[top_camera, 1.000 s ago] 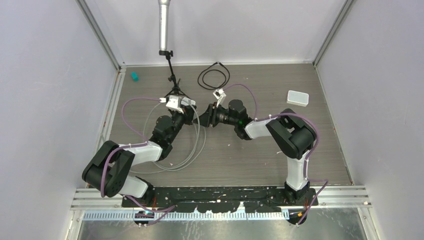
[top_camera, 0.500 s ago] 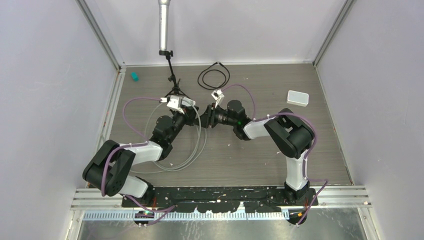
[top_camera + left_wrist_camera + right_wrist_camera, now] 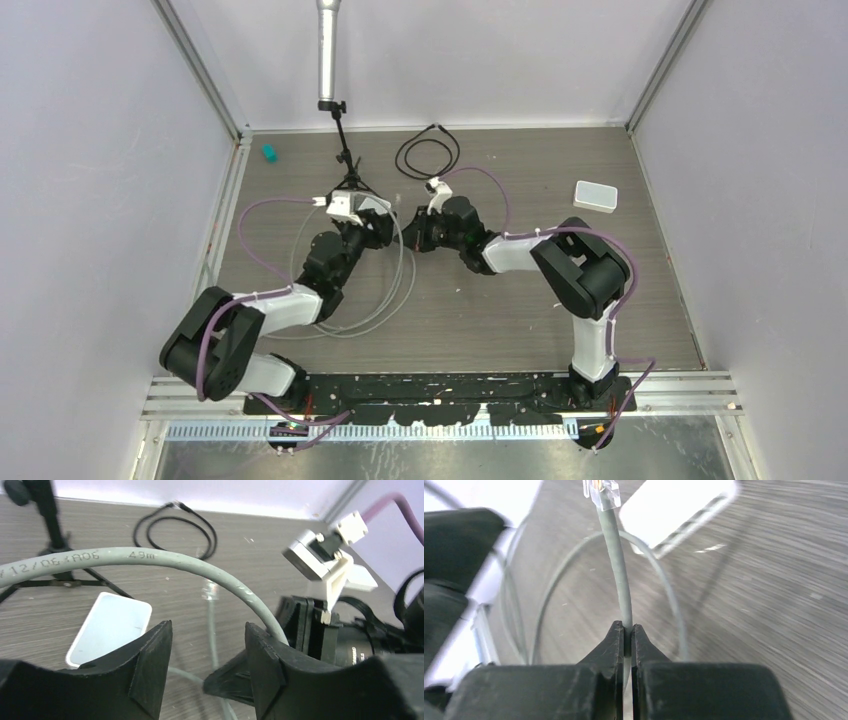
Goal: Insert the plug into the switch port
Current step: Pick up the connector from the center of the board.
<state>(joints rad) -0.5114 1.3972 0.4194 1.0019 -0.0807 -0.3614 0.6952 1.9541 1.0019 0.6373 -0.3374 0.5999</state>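
The grey cable (image 3: 620, 580) ends in a clear plug (image 3: 601, 492), which sticks up in front of my right gripper (image 3: 627, 630). That gripper is shut on the cable a little behind the plug. Beyond the plug lies the white switch (image 3: 674, 505), with dark slots along its near edge. In the left wrist view the switch (image 3: 110, 627) lies flat on the table at the lower left. My left gripper (image 3: 207, 650) is open, and the cable (image 3: 150, 557) arches across in front of its fingers without being held. In the top view both grippers (image 3: 380, 225) (image 3: 412, 228) meet mid-table.
Loose cable loops (image 3: 385, 295) lie on the wood table between the arms. A black tripod (image 3: 345, 160) and a coiled black cord (image 3: 428, 152) stand behind them. A second white box (image 3: 595, 195) lies at the right, and a small teal object (image 3: 268, 152) at the back left.
My right gripper has shut on the cable behind the plug. My left gripper has opened and let the cable go. Both wrists have shifted slightly to the left.
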